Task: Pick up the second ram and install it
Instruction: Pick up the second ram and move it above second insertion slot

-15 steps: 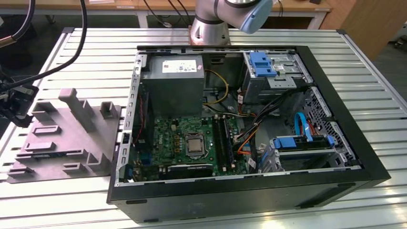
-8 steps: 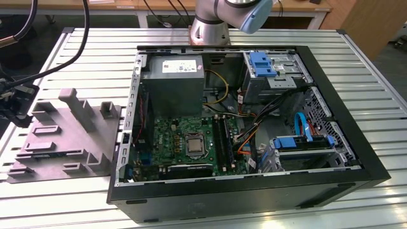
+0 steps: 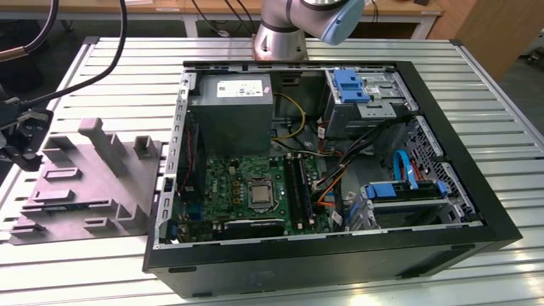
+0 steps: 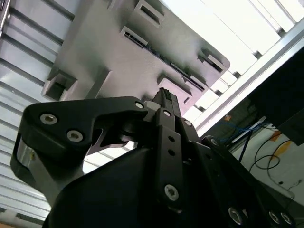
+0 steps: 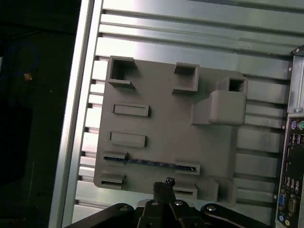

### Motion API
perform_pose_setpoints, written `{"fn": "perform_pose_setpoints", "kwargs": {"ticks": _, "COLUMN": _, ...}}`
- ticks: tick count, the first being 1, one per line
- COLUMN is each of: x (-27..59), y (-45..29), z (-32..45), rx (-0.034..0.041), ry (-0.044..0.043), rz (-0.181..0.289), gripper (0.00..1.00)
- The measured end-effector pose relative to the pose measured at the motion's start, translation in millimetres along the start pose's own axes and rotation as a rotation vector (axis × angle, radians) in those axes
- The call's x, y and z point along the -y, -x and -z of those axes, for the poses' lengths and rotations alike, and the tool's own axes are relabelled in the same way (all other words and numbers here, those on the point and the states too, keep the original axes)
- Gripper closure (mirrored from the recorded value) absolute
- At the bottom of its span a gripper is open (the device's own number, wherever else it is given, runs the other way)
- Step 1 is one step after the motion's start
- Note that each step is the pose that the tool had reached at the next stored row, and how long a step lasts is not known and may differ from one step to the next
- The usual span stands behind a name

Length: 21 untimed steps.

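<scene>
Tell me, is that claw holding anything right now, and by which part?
Nothing. The gripper hangs empty near the grey tray, where the second ram lies in a slot.

The second ram (image 5: 147, 163) lies in the tray (image 5: 161, 123) beside the computer case (image 5: 295, 95).

Exterior view: taken from high up, off the arm, angled down across the slatted aluminium bench (image 3: 485, 83). The open black computer case (image 3: 340, 261) is centred, the grey moulded plastic tray (image 3: 85, 191) at the exterior view's left.
First wrist view: aimed straight down at the tray (image 5: 166, 118) from fairly near; the black jaws and the case's rear panel (image 5: 294, 152) are caught at the edges.
Second wrist view: set close behind the jaws, tilted obliquely at the tray (image 4: 99, 52).
Tray and bench are shared by all three.
</scene>
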<state>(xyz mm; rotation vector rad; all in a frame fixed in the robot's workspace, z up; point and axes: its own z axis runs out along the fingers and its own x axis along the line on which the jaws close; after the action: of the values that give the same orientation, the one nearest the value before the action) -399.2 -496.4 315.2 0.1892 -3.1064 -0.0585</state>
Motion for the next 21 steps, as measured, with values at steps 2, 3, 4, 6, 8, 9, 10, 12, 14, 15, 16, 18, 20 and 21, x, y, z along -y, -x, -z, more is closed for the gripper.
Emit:
{"fn": "perform_pose_setpoints", "kwargs": {"ticks": 2, "x": 0.0, "y": 0.0, "z": -0.3, "rx": -0.0015, "ry": -0.0009, "rz": 0.036, "gripper": 0.90}}
{"fn": "perform_pose_setpoints", "kwargs": {"ticks": 3, "x": 0.0, "y": 0.0, "z": -0.4, "rx": -0.0021, "ry": -0.0014, "rz": 0.054, "gripper": 0.90}}
{"fn": "perform_pose_setpoints", "kwargs": {"ticks": 4, "x": 0.0, "y": 0.0, "z": -0.5, "rx": -0.0028, "ry": -0.0019, "rz": 0.072, "gripper": 0.90}}
{"fn": "perform_pose_setpoints", "kwargs": {"ticks": 6, "x": 0.1, "y": 0.0, "z": -0.8, "rx": -0.0043, "ry": -0.0030, "rz": 0.109, "gripper": 0.90}}
{"fn": "perform_pose_setpoints", "kwargs": {"ticks": 8, "x": 0.1, "y": 0.1, "z": -1.0, "rx": -0.0057, "ry": -0.0039, "rz": 0.145, "gripper": 0.90}}
{"fn": "perform_pose_setpoints", "kwargs": {"ticks": 9, "x": 0.1, "y": 0.1, "z": -1.1, "rx": -0.0065, "ry": -0.0044, "rz": 0.163, "gripper": 0.90}}
{"fn": "perform_pose_setpoints", "kwargs": {"ticks": 10, "x": 0.1, "y": 0.0, "z": -1.3, "rx": -0.0071, "ry": -0.0049, "rz": 0.181, "gripper": 0.90}}
{"fn": "perform_pose_setpoints", "kwargs": {"ticks": 12, "x": 0.1, "y": 0.1, "z": -1.5, "rx": -0.0086, "ry": -0.0058, "rz": 0.217, "gripper": 0.90}}
{"fn": "perform_pose_setpoints", "kwargs": {"ticks": 14, "x": 0.1, "y": 0.1, "z": -1.8, "rx": -0.0100, "ry": -0.0068, "rz": 0.254, "gripper": 0.90}}
{"fn": "perform_pose_setpoints", "kwargs": {"ticks": 15, "x": 0.1, "y": 0.1, "z": -2.0, "rx": -0.0107, "ry": -0.0073, "rz": 0.272, "gripper": 0.90}}
{"fn": "perform_pose_setpoints", "kwargs": {"ticks": 16, "x": 0.1, "y": 0.1, "z": -2.1, "rx": -0.0115, "ry": -0.0078, "rz": 0.290, "gripper": 0.90}}
{"fn": "perform_pose_setpoints", "kwargs": {"ticks": 18, "x": 0.1, "y": 0.1, "z": -2.4, "rx": -0.0129, "ry": -0.0088, "rz": 0.326, "gripper": 0.90}}
{"fn": "perform_pose_setpoints", "kwargs": {"ticks": 20, "x": 0.1, "y": 0.1, "z": -2.7, "rx": -0.0143, "ry": -0.0097, "rz": 0.362, "gripper": 0.90}}
{"fn": "perform_pose_setpoints", "kwargs": {"ticks": 21, "x": 0.1, "y": 0.1, "z": -2.8, "rx": -0.0151, "ry": -0.0102, "rz": 0.382, "gripper": 0.90}}
